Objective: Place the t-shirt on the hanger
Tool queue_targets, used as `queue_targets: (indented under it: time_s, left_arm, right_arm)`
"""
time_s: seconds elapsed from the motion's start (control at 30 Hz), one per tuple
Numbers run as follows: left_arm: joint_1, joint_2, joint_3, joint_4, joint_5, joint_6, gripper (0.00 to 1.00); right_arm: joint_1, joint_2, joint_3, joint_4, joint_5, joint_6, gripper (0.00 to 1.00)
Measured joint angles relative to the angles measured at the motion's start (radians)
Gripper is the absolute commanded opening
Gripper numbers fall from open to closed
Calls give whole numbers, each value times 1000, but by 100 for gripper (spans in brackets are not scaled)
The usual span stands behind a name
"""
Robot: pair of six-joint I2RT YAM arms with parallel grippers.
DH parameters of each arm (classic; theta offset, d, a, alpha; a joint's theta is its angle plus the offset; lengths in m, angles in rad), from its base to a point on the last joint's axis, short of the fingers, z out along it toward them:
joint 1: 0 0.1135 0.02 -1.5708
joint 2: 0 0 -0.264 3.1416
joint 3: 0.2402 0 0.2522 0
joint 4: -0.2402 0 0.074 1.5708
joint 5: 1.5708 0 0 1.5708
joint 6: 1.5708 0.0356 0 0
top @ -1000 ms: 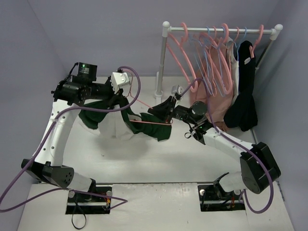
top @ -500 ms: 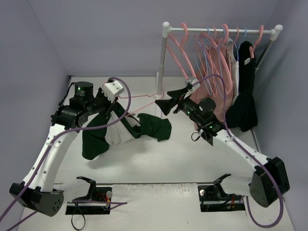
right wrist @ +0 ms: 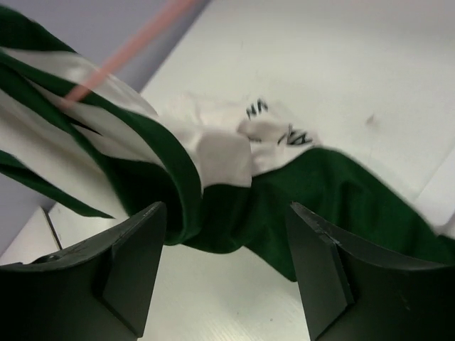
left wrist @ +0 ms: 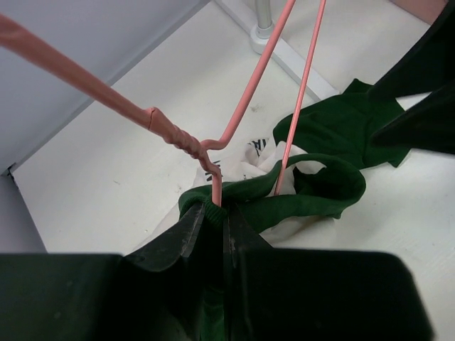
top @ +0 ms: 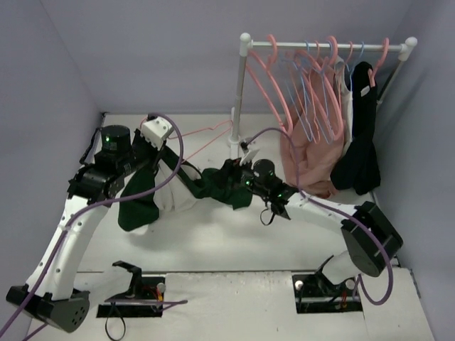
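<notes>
Well, in the top view the left gripper (top: 162, 155) is lifted at 10 o'clock of the table (top: 213, 234). The t-shirt (top: 167, 190) hangs from it and trails toward 3 o'clock, where its green part lies on the table. The hanger (top: 213, 128) sticks out from the same gripper toward the rack (top: 244, 85) at 1 o'clock. The right gripper (top: 231, 172) is low, at the centre, just above the green cloth.

From the left wrist, the left gripper (left wrist: 213, 213) is closed tight. It pinches the wire of the hanger (left wrist: 178, 133) together with the neck trim (left wrist: 320, 177) of the t-shirt (left wrist: 242, 162). One pink arm passes through the neck opening; the other arm seems to run outside it.

From the right wrist, the right gripper (right wrist: 226, 213) has its jaws wide apart and holds nothing. The t-shirt (right wrist: 213, 160) lies just in front of them, at 12 o'clock.

I judge the step is threading the hanger into the neck, and it is only partly done. The next move probably asks the right gripper to close on the cloth near the collar and pull it over the free shoulder of the hanger.
</notes>
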Motion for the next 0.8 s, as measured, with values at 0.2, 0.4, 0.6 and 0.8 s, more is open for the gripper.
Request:
queue_targets:
  time_s: [0.2,0.4,0.6,0.8]
  left_arm:
    - [-4,-30,-4,0,0,-11,0]
    - [-4,-40,-9,0,0,-16,0]
    - [-4,-45,-15,0,-2,-35,0]
    - [-20,-122,-102,-24,-58,-57,0]
  right_arm:
    - [64,166,70,39,-2,50,62]
    - [83,215,88,100,-18,74,47]
    - [86,224,92,117,9,57,0]
    - [32,161,54,39,54,-6,0]
